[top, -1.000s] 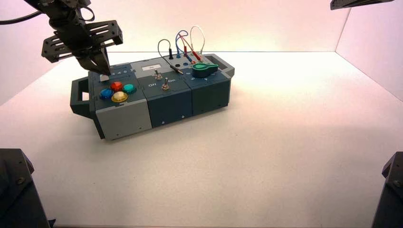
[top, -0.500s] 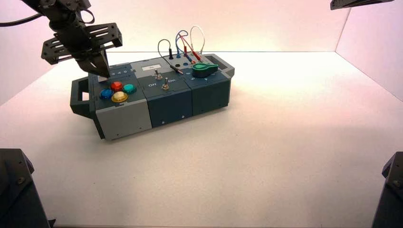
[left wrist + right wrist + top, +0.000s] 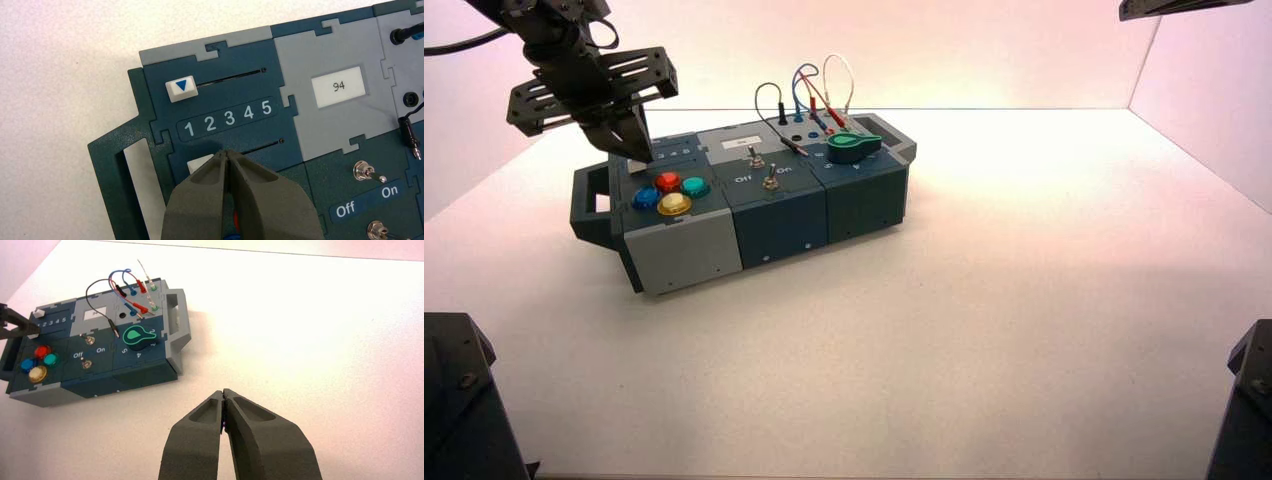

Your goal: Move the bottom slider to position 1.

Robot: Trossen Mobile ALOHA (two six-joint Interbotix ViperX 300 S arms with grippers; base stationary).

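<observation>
Where "1" sits, the bottom slider (image 3: 199,162) points.

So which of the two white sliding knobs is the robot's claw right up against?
The bottom slider, on the red button's side of the numerals; the left gripper partly covers it. The other slider stands clear.

The top slider (image 3: 181,89) is white with a blue triangle; the bottom slider (image 3: 199,163) is white. Numerals (image 3: 229,118) show pale on dark blue. The push buttons (image 3: 671,192) are red, blue, green and yellow. The knob (image 3: 854,147) is green, the tabletop (image 3: 904,330) whitish.
</observation>
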